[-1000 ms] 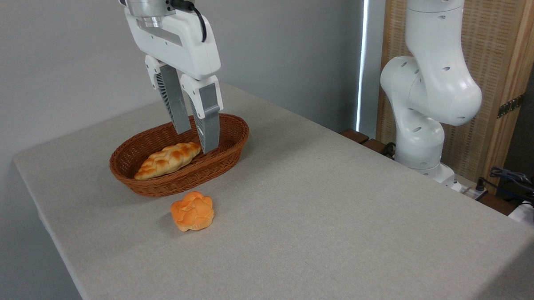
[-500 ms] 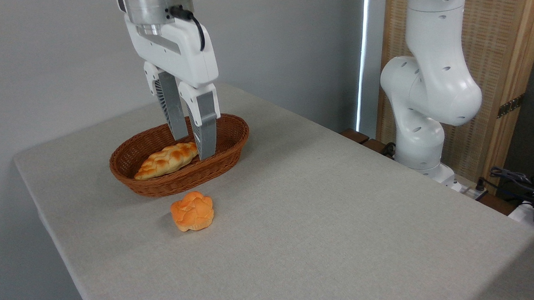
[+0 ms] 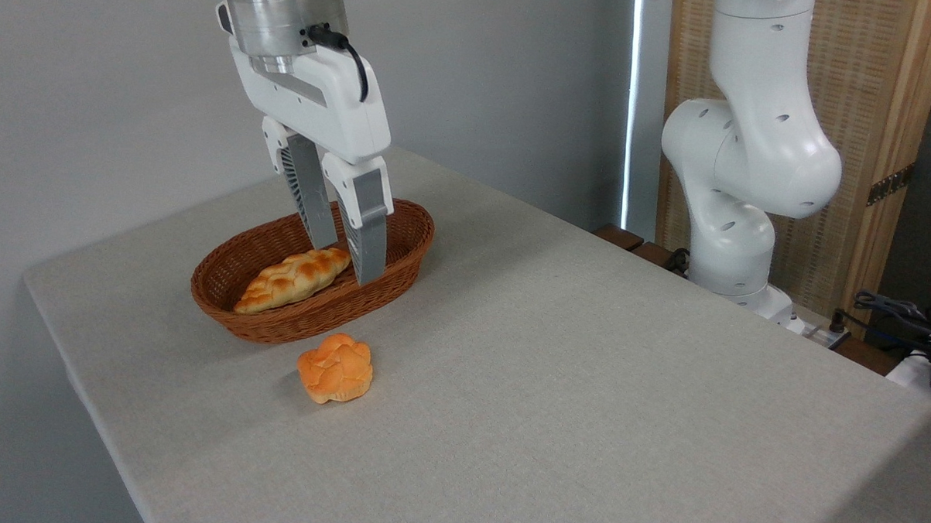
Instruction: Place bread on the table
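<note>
The bread, a small orange-golden bun with a lobed top, lies on the grey-beige table just in front of the wicker basket. My gripper hangs over the right half of the basket, behind and above the bun and apart from it. It is open with nothing between its fingers. The left fingertip stands just over the right end of the braided loaf.
The brown oval wicker basket sits near the table's back left and holds a paler braided loaf. The arm's white base stands beyond the far right edge, with cables beside it.
The gripper has come down towards the basket and shifted slightly right. The bun, the loaf and the basket have not moved.
</note>
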`<state>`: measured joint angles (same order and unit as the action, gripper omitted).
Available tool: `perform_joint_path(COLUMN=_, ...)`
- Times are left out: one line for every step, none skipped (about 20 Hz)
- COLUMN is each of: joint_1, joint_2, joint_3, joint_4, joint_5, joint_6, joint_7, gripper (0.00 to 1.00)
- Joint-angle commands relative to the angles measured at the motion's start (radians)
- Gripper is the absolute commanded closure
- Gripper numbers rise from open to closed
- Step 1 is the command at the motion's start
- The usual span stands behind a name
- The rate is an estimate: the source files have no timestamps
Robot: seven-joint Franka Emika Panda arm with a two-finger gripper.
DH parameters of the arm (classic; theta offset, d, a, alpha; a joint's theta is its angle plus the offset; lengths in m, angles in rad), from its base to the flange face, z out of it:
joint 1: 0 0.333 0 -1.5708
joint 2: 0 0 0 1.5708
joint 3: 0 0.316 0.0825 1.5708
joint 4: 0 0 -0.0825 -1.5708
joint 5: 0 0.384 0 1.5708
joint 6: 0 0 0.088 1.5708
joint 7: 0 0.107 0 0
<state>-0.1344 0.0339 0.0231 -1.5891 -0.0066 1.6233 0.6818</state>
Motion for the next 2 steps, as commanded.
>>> perform_joint_path(joint_1=0.021, joint_2=-0.028, joint_3=-0.018, joint_4=-0.041, joint_5=0.016, joint_6=0.026, joint_7=0.001, gripper=0.0)
perform_joint_path(joint_1=0.021, joint_2=-0.026, joint_3=-0.018, joint_4=-0.042, joint_5=0.016, joint_6=0.026, joint_7=0.001, gripper=0.0)
